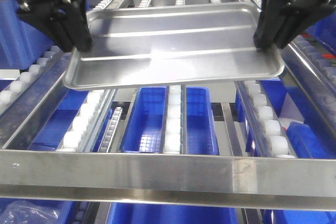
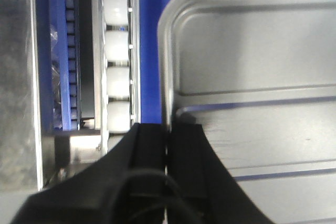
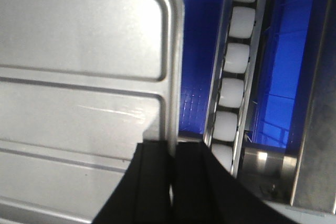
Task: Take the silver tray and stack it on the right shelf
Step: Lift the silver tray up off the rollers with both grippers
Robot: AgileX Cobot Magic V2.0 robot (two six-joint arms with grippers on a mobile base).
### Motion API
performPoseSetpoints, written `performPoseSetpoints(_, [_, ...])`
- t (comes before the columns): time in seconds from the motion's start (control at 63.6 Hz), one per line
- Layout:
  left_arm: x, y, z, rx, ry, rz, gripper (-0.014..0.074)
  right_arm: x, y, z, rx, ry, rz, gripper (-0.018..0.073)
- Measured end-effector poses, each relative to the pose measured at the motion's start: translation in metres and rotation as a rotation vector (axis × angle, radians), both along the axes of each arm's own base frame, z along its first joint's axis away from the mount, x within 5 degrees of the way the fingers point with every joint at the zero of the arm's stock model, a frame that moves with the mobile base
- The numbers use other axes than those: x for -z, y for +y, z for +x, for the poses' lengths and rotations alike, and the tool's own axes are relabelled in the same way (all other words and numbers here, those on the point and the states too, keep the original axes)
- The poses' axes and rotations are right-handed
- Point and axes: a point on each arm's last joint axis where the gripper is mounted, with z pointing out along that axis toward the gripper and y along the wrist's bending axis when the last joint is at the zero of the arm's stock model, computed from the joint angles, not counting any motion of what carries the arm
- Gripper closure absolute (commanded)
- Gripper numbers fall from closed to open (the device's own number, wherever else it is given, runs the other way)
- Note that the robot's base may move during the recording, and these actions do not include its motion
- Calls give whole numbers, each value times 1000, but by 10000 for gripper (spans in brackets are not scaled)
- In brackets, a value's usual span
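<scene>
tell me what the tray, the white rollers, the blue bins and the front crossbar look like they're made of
Silver tray: polished sheet metal, perhaps stainless steel or aluminium; it mirrors light and has pressed ridges.
Rollers: matte white, likely plastic.
Bins: glossy blue, likely moulded plastic, with a grid on the floor.
Crossbar: metal with a duller, brushed sheen.

The shiny silver tray (image 1: 173,45) — ridged floor up, roughly level — hangs above the steel-framed, white-rollered shelf (image 1: 157,174), behind its front crossbar.
</scene>
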Motion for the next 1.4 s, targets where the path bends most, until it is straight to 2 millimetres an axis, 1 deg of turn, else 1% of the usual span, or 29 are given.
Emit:
performPoseSetpoints(0.126, [-7,0,-10,11,4,8,689,-7,2,-11,-21,5,-6,499])
performPoseSetpoints(0.236, [-13,1,-15,20,-9,6,689,-8,3,-14,-27,11,-13,499])
performPoseSetpoints(0.425, [-13,0,-15,24,-11,10,689,-4,2,-15,-25,23,-20,499])
performPoseSetpoints(1.4, [-13,0,-16,27,-12,16,689,-4,2,-15,-23,23,-19,499])
